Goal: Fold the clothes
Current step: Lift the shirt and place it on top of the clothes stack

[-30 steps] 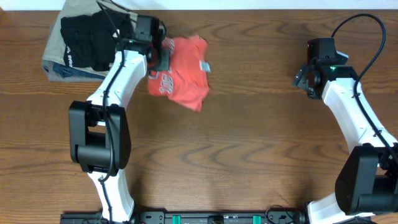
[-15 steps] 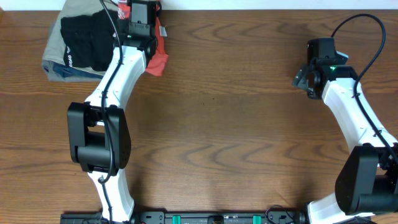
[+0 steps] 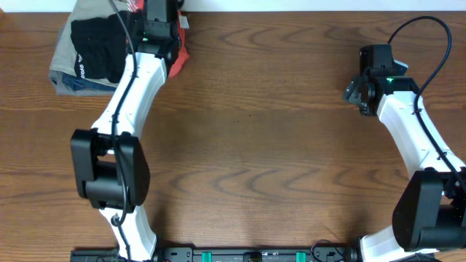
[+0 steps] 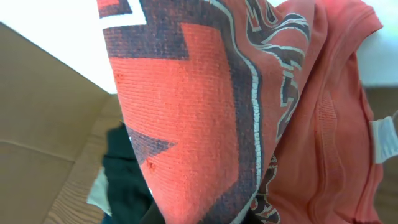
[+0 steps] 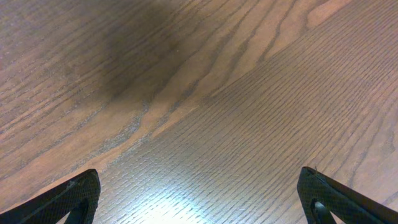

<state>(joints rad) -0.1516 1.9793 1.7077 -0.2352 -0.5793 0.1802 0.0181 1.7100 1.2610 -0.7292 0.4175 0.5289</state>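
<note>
Within the last second the left end effector (image 3: 164,10) has swept the shirt (image 4: 205,124) a short way to the far edge beside the pile (image 3: 73,76). Cloth hides its fingers, but the shirt hangs from it, so it is gripping. Folding looks done and stacking is next. The right end effector (image 5: 199,202) is spread wide, empty

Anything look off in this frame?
No: the T-shirt is held up at the table's far edge beside the garment pile, filling the left wrist view as it is carried over for stacking.
</note>
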